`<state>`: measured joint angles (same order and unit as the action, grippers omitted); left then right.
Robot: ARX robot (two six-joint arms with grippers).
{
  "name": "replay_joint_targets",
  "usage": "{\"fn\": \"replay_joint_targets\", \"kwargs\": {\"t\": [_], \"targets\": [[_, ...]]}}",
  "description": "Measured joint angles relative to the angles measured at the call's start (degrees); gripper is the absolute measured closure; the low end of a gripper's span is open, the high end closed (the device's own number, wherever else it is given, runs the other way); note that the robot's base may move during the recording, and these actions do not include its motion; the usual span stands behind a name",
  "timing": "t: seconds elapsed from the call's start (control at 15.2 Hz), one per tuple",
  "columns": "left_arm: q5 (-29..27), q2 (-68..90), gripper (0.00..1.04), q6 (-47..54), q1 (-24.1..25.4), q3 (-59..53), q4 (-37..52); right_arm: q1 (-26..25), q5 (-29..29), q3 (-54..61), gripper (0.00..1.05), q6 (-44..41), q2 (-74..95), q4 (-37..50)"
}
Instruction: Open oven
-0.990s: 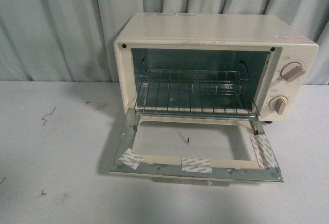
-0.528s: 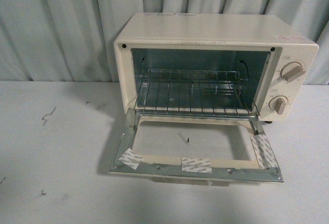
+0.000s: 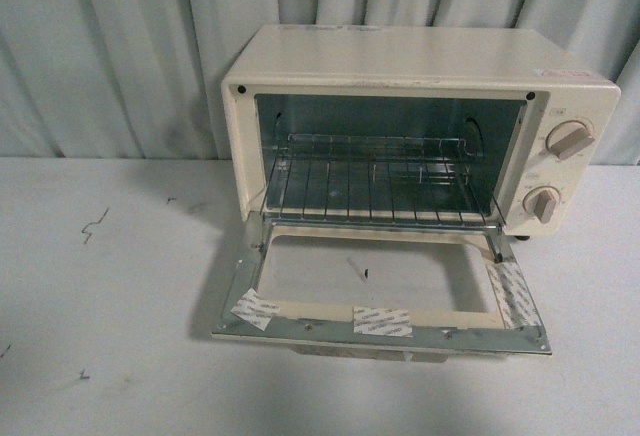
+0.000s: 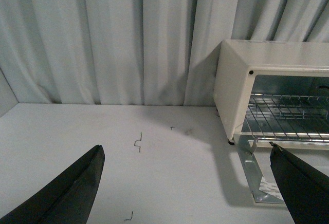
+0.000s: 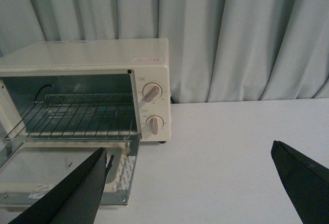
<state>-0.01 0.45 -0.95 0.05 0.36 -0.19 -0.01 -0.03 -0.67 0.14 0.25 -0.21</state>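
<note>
Currently the cream-white boxy toaster oven (image 3: 420, 126) sits at twelve o'clock on the white table (image 3: 100, 336), glass door (image 3: 380, 296) lying flat, wire rack (image 3: 375, 181) exposed. Left gripper (image 4: 187, 183) and right gripper (image 5: 198, 183) both gape wide, empty.

a pale, whitish tabletop (image 3: 110, 356) fills the lower part of the front view, its surface faintly smudged and greyish in places. several small dark marks lie on it: a thin squiggly mark (image 3: 95, 224) on the left side, a tiny dark fleck (image 3: 170, 199) further back toward the drapery, and another short mark (image 3: 84, 375) near the front edge. the squiggle also shows in the left wrist view (image 4: 138, 142), with a smaller fleck (image 4: 172, 128) beyond it. behind the tabletop hangs a light grey-blue curtain (image 3: 110, 56) in deep vertical folds, covering the whole background and meeting the tabletop's rear edge; it shows in the right wrist view too (image 5: 247, 34).
</note>
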Motion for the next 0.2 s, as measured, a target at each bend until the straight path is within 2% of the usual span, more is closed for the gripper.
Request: {"fn": "replay_joint_targets", "kwargs": {"t": [0.2], "targets": [[0.00, 0.00, 0.07, 0.00, 0.00, 0.00, 0.00, 0.00, 0.02, 0.00, 0.06, 0.00, 0.00, 0.00]]}}
